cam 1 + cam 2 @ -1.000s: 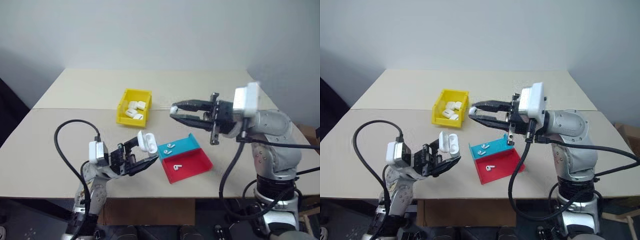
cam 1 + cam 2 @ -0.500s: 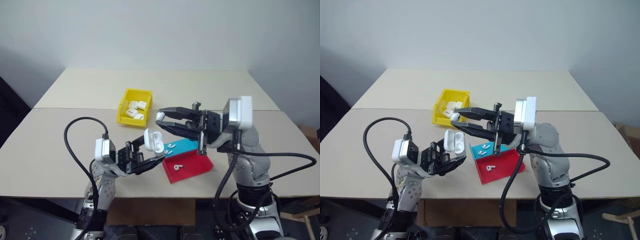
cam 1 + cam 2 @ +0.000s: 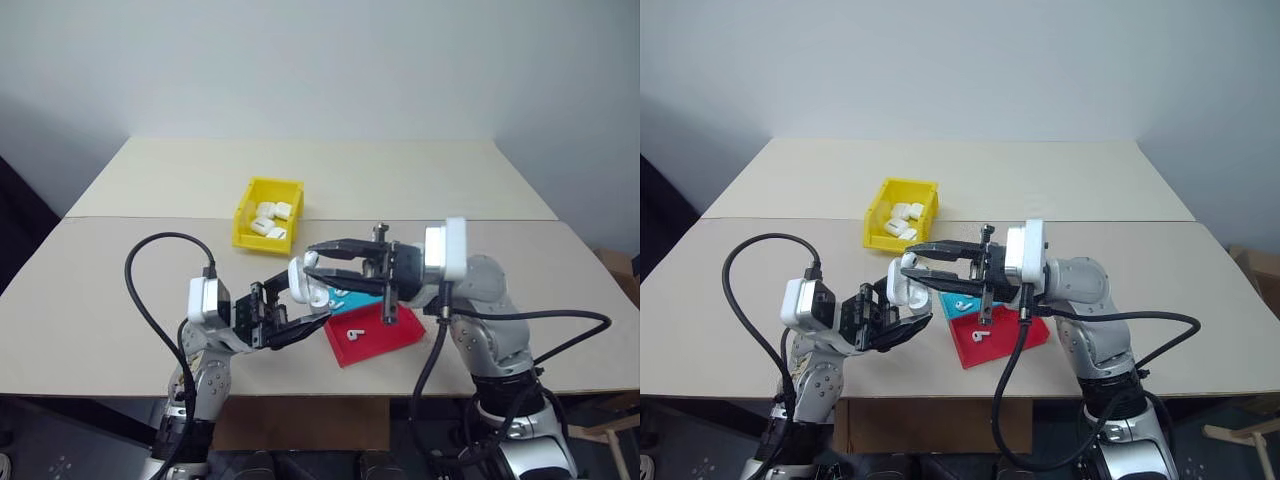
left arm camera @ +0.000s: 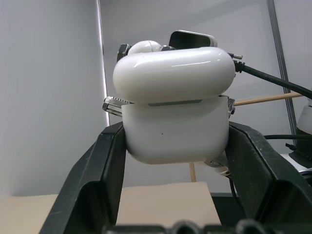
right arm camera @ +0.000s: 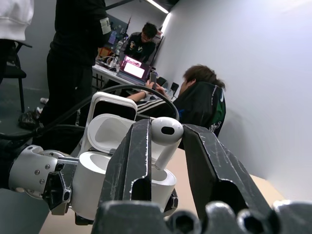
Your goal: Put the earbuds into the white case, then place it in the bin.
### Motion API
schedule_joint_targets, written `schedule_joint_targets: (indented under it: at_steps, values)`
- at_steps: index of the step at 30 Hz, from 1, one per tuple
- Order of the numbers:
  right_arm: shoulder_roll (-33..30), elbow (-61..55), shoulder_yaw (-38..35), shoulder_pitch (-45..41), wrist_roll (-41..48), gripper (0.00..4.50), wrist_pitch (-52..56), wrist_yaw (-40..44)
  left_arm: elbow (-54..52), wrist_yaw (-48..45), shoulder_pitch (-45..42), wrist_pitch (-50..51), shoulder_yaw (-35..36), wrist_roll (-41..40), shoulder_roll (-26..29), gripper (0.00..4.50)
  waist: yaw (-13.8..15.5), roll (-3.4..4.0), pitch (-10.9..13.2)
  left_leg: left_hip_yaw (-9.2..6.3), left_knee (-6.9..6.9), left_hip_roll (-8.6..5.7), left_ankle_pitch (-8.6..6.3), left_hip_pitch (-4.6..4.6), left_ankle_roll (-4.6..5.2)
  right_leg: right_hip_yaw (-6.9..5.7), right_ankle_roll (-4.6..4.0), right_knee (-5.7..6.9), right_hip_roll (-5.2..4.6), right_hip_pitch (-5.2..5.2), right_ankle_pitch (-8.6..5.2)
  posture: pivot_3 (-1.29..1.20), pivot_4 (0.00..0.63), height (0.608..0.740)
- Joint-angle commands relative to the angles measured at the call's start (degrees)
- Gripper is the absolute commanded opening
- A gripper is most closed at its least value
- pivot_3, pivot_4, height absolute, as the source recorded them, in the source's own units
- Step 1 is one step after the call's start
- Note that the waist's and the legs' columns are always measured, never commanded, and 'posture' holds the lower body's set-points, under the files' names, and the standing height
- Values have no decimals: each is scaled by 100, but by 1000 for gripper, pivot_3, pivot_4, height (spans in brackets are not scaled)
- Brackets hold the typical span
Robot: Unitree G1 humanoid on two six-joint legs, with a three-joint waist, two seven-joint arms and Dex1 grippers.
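An earbud, tiny and glossy white with a short stem, is pinched by its bulb between the fingers of the right gripper, stem hanging down just above the open mouth of the white case. The case is clamped by its lower body in the left gripper, lid flipped up, both held above the table and meeting just ahead of the right gripper's tips. The earbud is judged light, hard and slippery; a narrow grip on the bulb, as taken here, leaves the stem free to slide into its well, though a slight tilt could make it jam or slip out. The case is likewise smooth and rigid, and is best gripped across its flat sides below the hinge so the lid stays free. Below the right gripper, further earbuds lie in a teal tray and a red tray. Beyond both grippers stands the bin, yellow, with white cases already inside.
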Motion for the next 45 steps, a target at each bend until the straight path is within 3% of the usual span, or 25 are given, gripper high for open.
schedule_joint_targets:
  at_steps: [1, 30, 37, 45]
  values:
    - [-77, -61, 40, 61, -7, 1161, -123, 33, -223, 8, -50, -18, 4, -26, -5, 2770, 1, 0, 0, 0, 0, 0, 0, 0, 0, 0, 0, 0, 0, 0, 0, 0, 150, 740]
    - [-501, 105, 382, 14, -173, 1161, -303, 310, 118, -235, -182, -221, 50, 183, -147, 2770, 0, 0, 0, 0, 0, 0, 0, 0, 0, 0, 2, -1, 0, 0, -1, 0, 150, 740]
    - [-542, 157, 413, -16, -295, 2981, -430, 325, 110, -226, -162, -244, 41, 219, -186, 2770, 7, 0, 0, 0, 0, 0, 0, 0, 0, 0, 2, -2, 0, 0, -2, 0, 150, 740]
    - [-829, 37, 153, -140, 28, 2981, -84, 389, 220, -276, -158, -316, 165, 329, -67, 2770, 9, 0, 0, 0, 0, 0, 0, 0, 0, 0, 2, -1, 0, 0, -1, 0, 150, 740]
